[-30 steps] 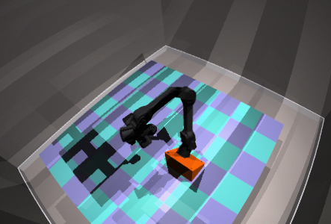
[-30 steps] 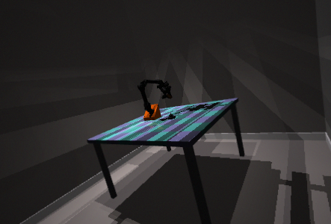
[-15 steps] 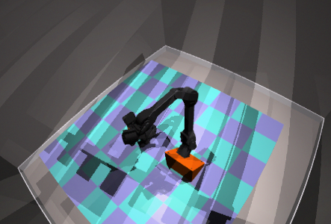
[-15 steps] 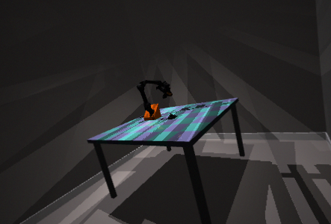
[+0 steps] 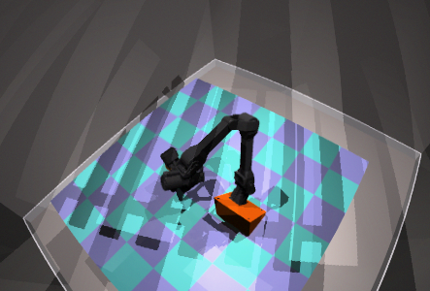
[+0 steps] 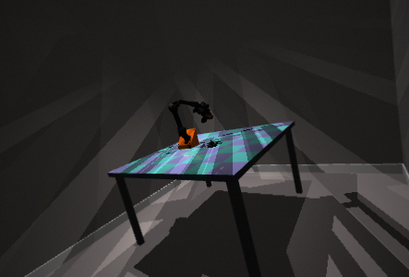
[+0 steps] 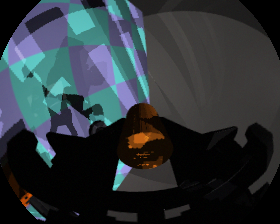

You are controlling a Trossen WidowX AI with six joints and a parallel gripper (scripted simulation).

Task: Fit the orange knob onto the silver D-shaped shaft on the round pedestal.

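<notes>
The orange knob (image 7: 144, 142) (image 6: 210, 116) is between the fingertips in the wrist view, its broad end toward the camera; its hole is not visible. My gripper (image 7: 141, 120) (image 6: 207, 117) (image 5: 168, 168) is shut on it and holds it well above the table. In the top view the gripper hides nearly all of the knob. A small dark round thing (image 7: 97, 127), which looks like the pedestal, lies to the left of the knob in the wrist view, partly behind a finger. The shaft and its flat side cannot be made out.
The orange arm base (image 5: 241, 210) (image 6: 187, 138) stands on the checkered table (image 5: 215, 278) (image 6: 167, 168). The arm reaches up and out from it. Dark shadows and bright patches cross the table and blur small shapes near the pedestal.
</notes>
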